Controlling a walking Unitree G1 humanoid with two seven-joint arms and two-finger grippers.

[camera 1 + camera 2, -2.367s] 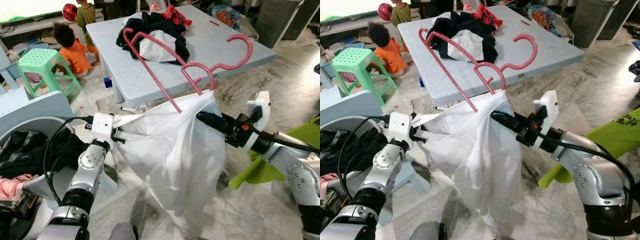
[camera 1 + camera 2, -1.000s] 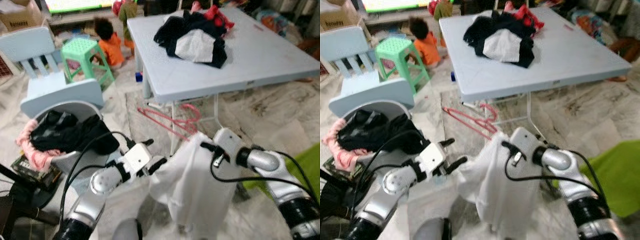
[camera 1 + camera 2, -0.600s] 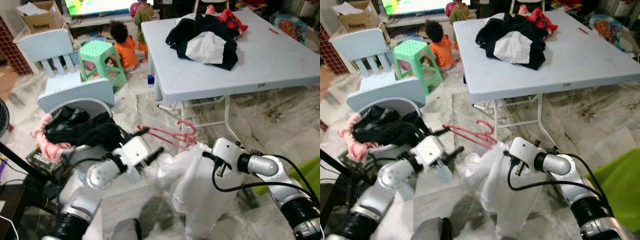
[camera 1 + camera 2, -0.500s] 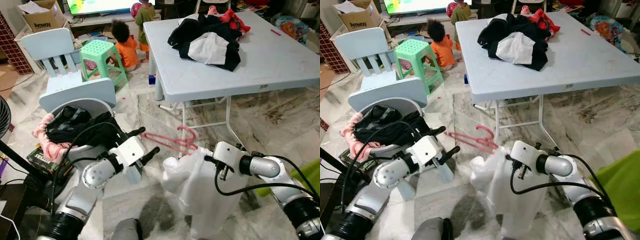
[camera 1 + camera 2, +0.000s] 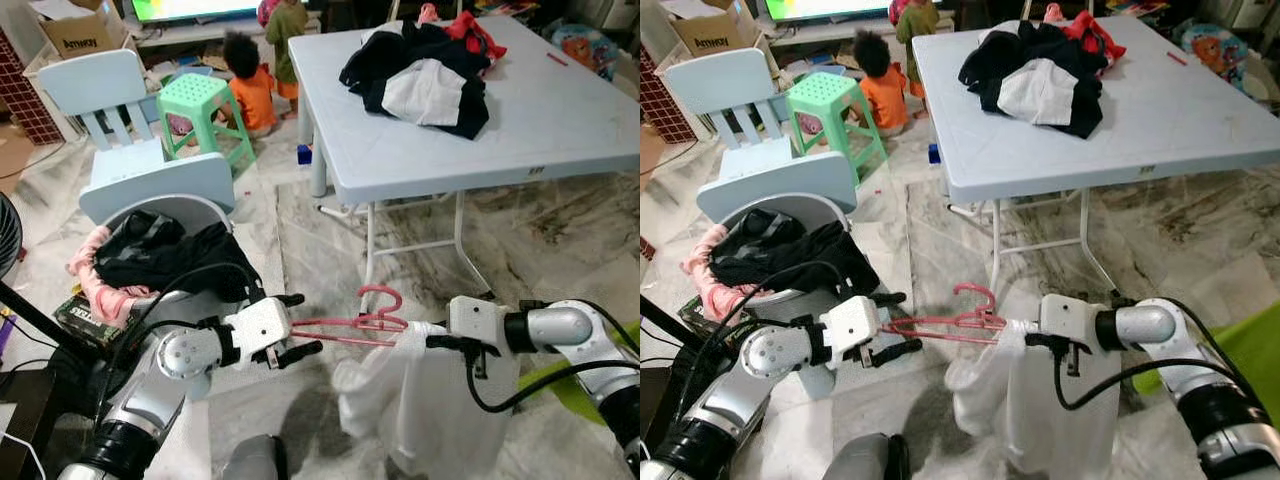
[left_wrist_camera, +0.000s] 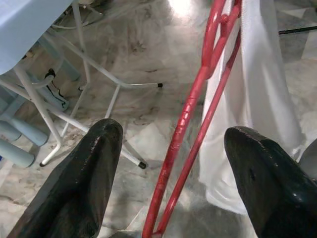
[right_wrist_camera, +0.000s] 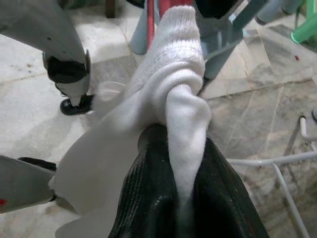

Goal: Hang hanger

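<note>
Low over the floor, left gripper (image 5: 288, 326) spread wide — pink hanger (image 5: 345, 324) runs between its fingers, apparently untouched. Hanger's long axis lies level, left to right, hook up at mid-span. Far end sits inside the white garment (image 5: 420, 410), which the right gripper (image 7: 173, 163) pinches — right arm nearer the load.

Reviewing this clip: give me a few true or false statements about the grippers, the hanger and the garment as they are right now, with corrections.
1. The right gripper is shut on the white cloth garment. True.
2. The left gripper is clamped shut on the pink plastic hanger. False: its fingers are spread, with the hanger's bars between them.
3. The hanger lies on the pale blue folding table. False: it is held low over the marble floor.
4. A dark heap of clothes lies on the table. True.
</note>
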